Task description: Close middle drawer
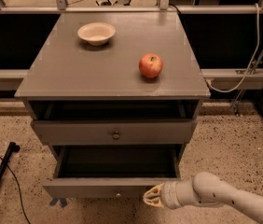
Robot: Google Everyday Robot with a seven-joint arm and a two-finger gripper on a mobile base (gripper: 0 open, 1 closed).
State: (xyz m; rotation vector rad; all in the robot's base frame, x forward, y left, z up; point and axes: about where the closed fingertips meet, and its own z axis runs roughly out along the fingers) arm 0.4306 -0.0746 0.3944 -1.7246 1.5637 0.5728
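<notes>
The middle drawer (94, 189) is pulled far out of the grey cabinet. Its dark box is open to view and its small knob (118, 193) sits at the centre of the front. My gripper (152, 198) is low at the right part of that drawer front, at or touching its face, with the fingers drawn together and holding nothing. The white arm (224, 200) comes in from the lower right. The upper drawer (115, 132), with a like knob, stands slightly out. The lowest drawer is the open one.
On the cabinet top (75, 73) stand a white bowl (96, 33) at the back left and a red apple (150, 66) at the right. A black stand leg and cable (1, 176) lie on the speckled floor to the left. A white cable (248, 64) hangs at the right.
</notes>
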